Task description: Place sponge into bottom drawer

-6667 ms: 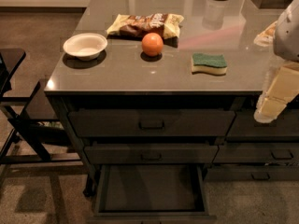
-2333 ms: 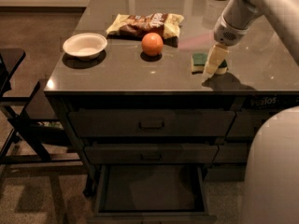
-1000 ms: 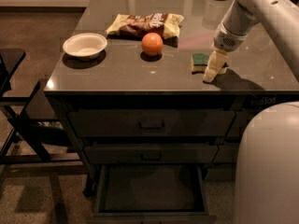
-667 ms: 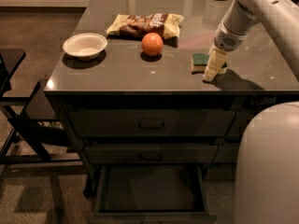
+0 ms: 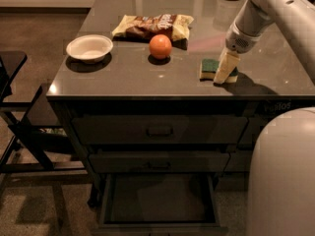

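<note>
Now tool [image 5: 226, 69] over sponge [image 5: 208, 67] (green top, pale yellow body).

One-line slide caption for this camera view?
Robot's hand at the sponge on the countertop; bottom drawer open below.

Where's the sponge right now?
In the camera view, the sponge lies on the countertop's right side, right of the orange, with the end effector at its right end.
</note>
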`<state>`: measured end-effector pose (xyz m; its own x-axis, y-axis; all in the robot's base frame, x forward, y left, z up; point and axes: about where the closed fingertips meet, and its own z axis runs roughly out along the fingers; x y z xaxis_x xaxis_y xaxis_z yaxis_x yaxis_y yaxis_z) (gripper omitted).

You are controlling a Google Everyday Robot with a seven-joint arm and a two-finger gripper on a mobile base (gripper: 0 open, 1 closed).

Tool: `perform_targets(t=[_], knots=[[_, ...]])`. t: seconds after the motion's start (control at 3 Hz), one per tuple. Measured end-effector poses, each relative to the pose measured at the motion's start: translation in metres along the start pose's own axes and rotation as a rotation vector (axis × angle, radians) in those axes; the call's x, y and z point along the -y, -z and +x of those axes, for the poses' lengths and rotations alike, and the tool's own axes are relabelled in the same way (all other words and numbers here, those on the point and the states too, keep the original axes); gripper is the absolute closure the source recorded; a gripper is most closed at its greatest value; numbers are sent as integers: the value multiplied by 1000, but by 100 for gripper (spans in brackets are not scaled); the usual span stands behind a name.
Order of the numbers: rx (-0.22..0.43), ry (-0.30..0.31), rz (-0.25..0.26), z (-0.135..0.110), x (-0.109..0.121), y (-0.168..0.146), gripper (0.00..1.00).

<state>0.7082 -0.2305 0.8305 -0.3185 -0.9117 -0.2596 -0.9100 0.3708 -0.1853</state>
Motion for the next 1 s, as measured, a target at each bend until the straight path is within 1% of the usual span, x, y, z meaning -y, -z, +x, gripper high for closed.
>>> perform_targets(t=[0.33, 0.67, 1.0], knots=[[0, 0, 0, 0, 0, 0, 100], [0, 0, 0, 0, 0, 0, 100], [0, 0, 0, -2, 2, 9, 100]])
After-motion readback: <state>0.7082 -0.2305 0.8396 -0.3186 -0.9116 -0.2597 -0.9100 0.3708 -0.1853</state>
